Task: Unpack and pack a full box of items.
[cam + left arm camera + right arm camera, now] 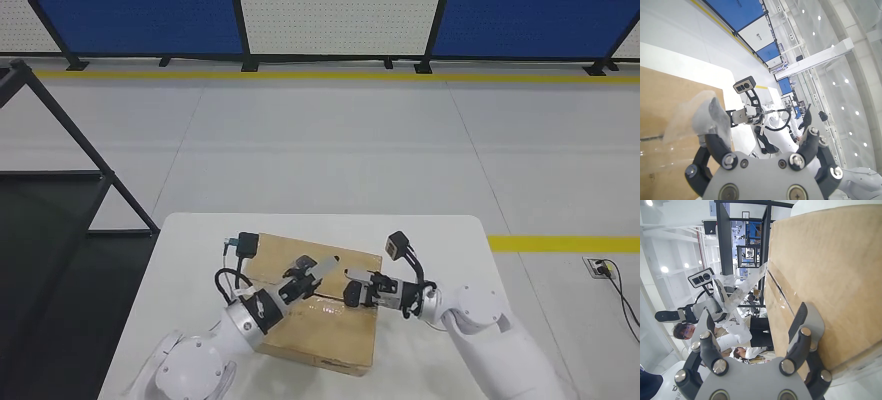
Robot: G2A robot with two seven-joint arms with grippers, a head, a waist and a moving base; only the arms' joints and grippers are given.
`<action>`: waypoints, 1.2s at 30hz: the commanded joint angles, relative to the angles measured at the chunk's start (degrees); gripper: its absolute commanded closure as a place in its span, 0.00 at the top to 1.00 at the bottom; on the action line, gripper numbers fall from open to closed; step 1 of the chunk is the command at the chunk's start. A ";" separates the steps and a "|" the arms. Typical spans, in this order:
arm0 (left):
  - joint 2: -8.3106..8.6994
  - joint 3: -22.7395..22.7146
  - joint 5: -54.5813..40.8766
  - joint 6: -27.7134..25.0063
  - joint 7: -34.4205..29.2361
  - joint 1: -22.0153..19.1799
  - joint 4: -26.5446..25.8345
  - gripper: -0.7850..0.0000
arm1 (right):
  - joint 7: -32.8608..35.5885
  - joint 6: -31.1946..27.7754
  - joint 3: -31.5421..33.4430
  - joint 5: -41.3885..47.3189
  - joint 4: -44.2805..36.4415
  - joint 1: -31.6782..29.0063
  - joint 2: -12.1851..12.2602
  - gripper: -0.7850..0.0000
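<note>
A closed cardboard box (322, 325) lies on the white table (195, 260). A strip of clear tape (748, 285) is peeled up from its top seam (776, 283) and clings to one finger of my left gripper (303, 278). In the left wrist view that gripper (762, 106) stands open above the box (677, 94), with the crumpled tape (702, 111) wrapped on one finger. My right gripper (352, 293) is open over the box's right part. One of its fingers (799, 317) lies against the box top (829, 275), close to the seam.
The box takes up the table's middle; bare table lies to its left and right (440, 250). A black metal frame (60, 150) stands off the table's left side. Blue and white partition panels (330, 25) line the far floor.
</note>
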 commanded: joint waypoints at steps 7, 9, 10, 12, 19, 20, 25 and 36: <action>-0.39 0.39 0.95 -0.18 0.07 -0.32 0.65 1.00 | 0.74 -0.72 3.14 0.32 -3.40 -2.64 0.96 1.00; -0.48 0.39 1.10 -0.12 0.06 -0.42 0.82 1.00 | 1.14 -0.97 4.02 0.60 -4.52 -3.43 1.23 1.00; -0.52 0.39 1.12 -0.13 0.04 -0.46 0.88 1.00 | 1.42 -1.07 4.43 0.84 -4.99 -3.85 1.35 1.00; -0.61 0.39 1.27 -0.08 0.01 -0.53 1.04 1.00 | 1.47 -1.00 5.19 0.55 -5.81 -4.50 1.61 1.00; -0.92 0.68 1.85 -0.11 -0.19 -0.67 1.13 1.00 | 0.20 -0.90 7.68 0.20 -8.03 -6.65 2.32 1.00; -0.97 0.78 2.00 -0.10 -0.26 -0.71 1.04 1.00 | 0.19 -0.93 8.07 0.19 -8.29 -7.00 2.44 1.00; -1.25 1.57 2.85 -0.05 -0.62 -1.06 0.72 1.00 | -0.32 -0.87 9.33 0.24 -9.57 -8.58 2.84 1.00; -2.22 4.38 4.05 0.83 -0.71 -2.93 0.95 1.00 | -0.51 -1.00 11.55 0.07 -12.89 -12.13 3.67 1.00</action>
